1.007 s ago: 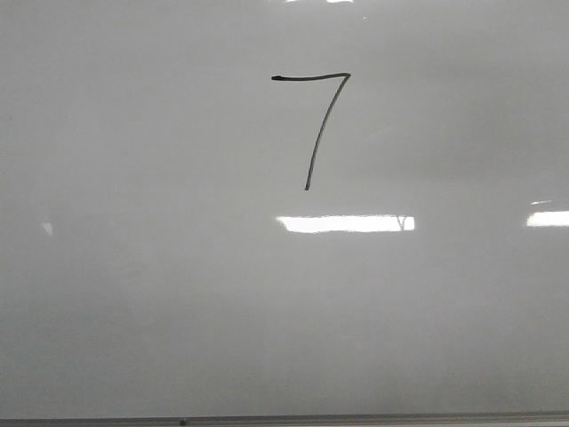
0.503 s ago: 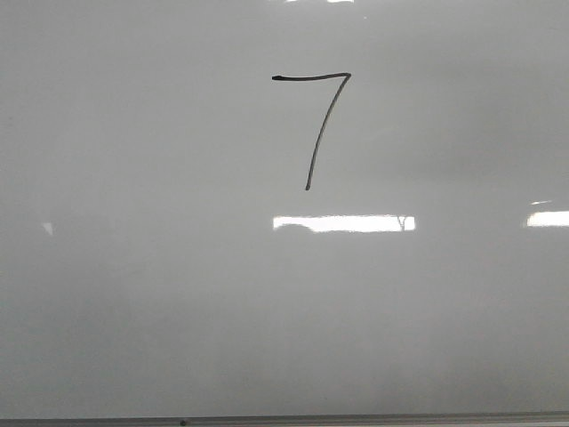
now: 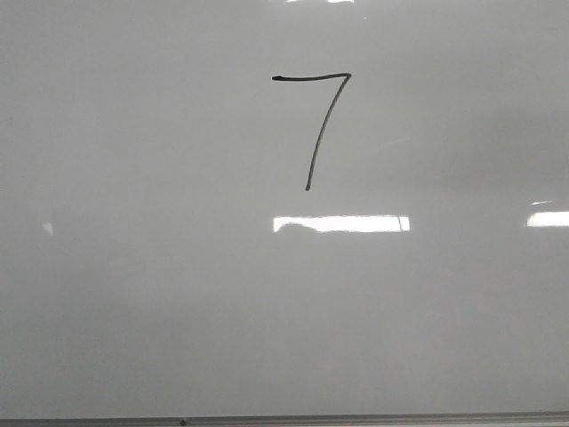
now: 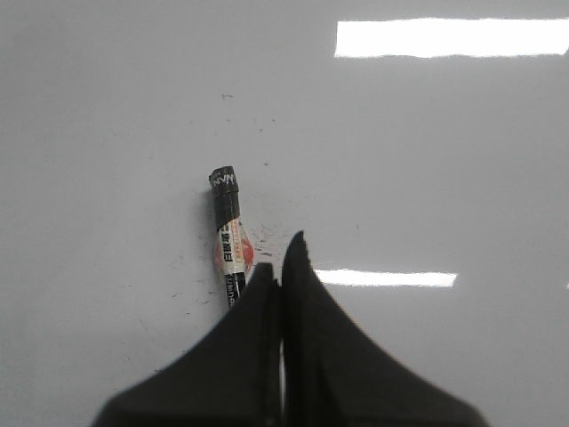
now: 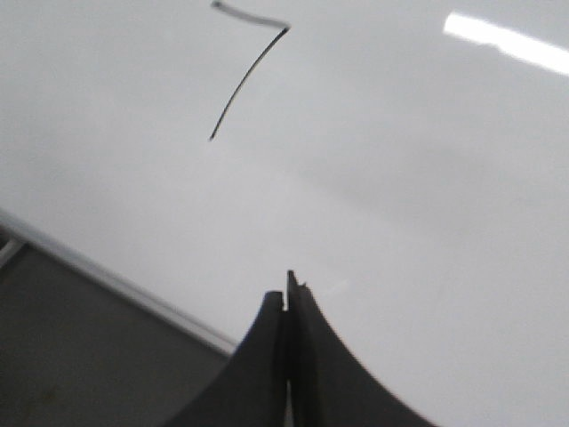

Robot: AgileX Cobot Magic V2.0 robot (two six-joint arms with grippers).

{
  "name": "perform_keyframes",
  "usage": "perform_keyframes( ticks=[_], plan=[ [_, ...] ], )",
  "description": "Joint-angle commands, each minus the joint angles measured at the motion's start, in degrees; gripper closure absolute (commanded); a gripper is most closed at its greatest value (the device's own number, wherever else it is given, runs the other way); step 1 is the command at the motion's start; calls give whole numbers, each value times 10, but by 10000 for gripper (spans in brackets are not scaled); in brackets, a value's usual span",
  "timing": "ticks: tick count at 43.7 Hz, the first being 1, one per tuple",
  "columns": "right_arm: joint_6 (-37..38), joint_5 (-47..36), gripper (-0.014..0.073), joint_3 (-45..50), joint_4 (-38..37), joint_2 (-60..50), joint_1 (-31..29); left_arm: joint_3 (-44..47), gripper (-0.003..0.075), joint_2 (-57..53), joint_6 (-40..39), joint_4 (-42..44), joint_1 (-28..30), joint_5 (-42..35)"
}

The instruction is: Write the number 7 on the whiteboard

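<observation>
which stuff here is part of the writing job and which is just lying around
Part of the job:
- number 7, already drawn
- whiteboard
- marker lying on the board by the left claw

Just there:
- light glare patches
- right claw, shut and empty

left end effector: jaws pressed together | right end effector: jaws pressed together

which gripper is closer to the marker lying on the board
Left. The left gripper, closed and empty, sits right beside the marker, fingertips next to its barrel. The right gripper, also closed, sees only the number 7; no marker in its view.
</observation>
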Motion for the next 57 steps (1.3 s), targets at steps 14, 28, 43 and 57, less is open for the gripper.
perform_keyframes(
  ticks=[14, 28, 43, 57],
  plan=[
    [-8, -379, 662, 312, 3, -238, -139, 7, 741, -8, -6, -1, -1, -43],
    [-8, -454, 662, 429, 3, -308, -144, 7, 741, -8, -6, -1, -1, -43],
    [-8, -456, 662, 429, 3, -306, -144, 7, 741, -7, -6, -1, -1, -43],
    [97, -495, 662, 429, -76, -307, -144, 7, 741, -7, -6, -1, -1, -43]
  ],
)
